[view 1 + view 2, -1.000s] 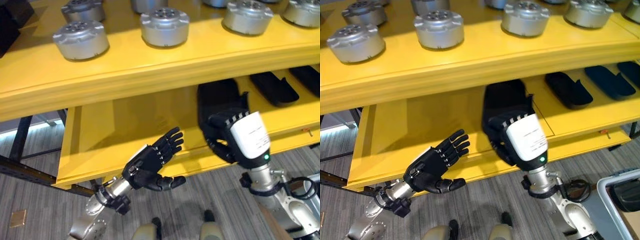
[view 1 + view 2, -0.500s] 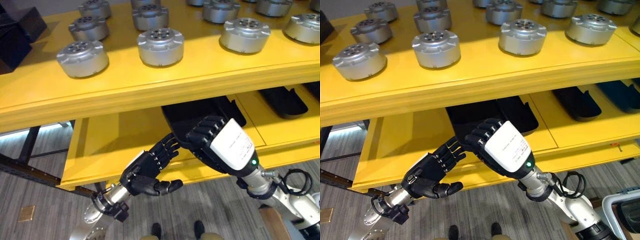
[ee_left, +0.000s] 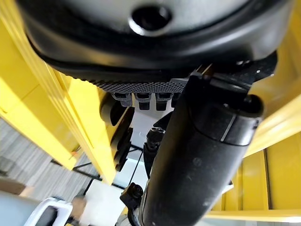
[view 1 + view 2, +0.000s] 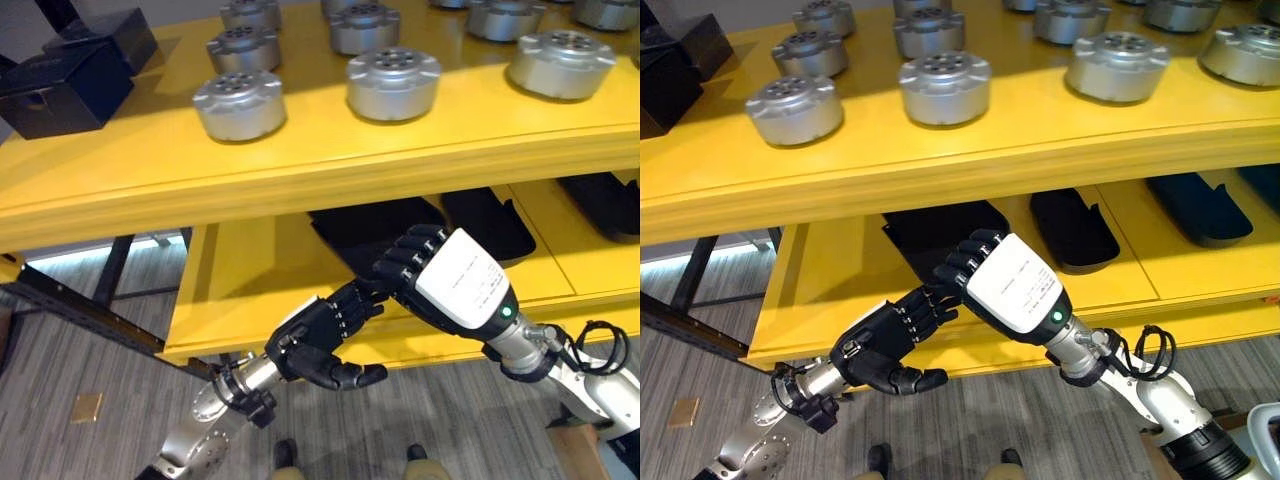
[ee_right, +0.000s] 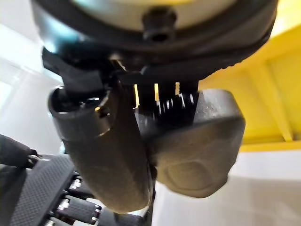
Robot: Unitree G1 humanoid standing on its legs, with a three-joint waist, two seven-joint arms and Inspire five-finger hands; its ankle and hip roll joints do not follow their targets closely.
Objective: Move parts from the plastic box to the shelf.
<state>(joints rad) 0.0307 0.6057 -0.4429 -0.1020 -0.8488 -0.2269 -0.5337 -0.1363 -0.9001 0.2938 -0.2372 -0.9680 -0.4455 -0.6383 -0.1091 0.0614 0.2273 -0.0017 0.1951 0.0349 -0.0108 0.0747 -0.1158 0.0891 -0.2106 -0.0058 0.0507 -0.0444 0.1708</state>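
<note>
**Under the upper board: both hands at the lower shelf's front edge**

At the yellow metal shelf's (image 4: pixel 940 140) lower tier, the right hand (image 4: pixel 985 275) grips a flat black plastic part (image 4: pixel 940 235), held above the board, bare yellow to its left. The left hand (image 4: pixel 885 340), fingers relaxed, touches it beneath. Since a second ago, the part has moved leftward; silver round castings (image 4: pixel 943 87) stay above.

Part in my right hand (image 4: pixel 1012 290): black, flat moulded tray (image 4: pixel 925 232) with rounded corners; my fingers curl over its near edge; it is held above the lower shelf board.
Placed parts: three more black trays (image 4: pixel 1073 228) lie flat on the lower board, side by side.
Shelf (image 4: pixel 970 150): yellow, two-tiered; lower board (image 4: pixel 830 275) carries the trays.
</note>
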